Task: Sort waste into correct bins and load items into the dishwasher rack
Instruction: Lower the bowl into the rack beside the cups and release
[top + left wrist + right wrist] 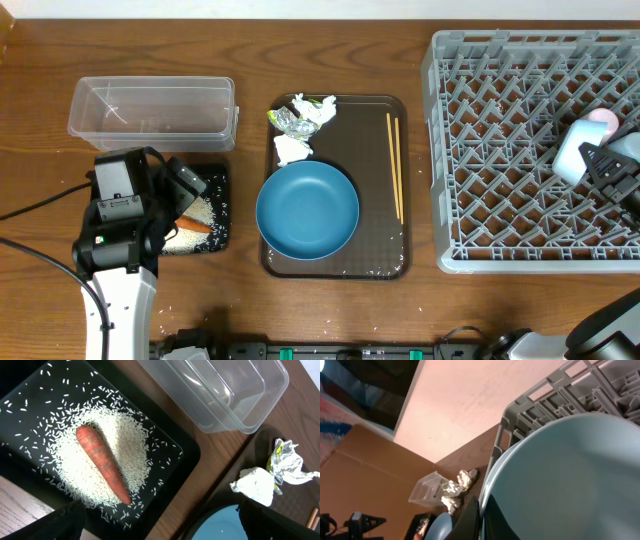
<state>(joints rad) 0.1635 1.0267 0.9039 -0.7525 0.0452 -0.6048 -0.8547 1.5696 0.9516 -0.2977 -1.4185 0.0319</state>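
Surface [250,40]: brown wood.
Room: brown cardboard [365,470] beyond.
Left pincer [165,521]: spread over black tray [187,452].
Right pincer [603,168]: pinching light-blue bowl [560,475].

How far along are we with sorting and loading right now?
Done: rice and carrot lie in the black tray. In hand: the right hand holds the light-blue bowl over the rack. Left: tissues, wrapper, chopsticks and dark-blue dish sit on the brown tray; the clear tub holds nothing.
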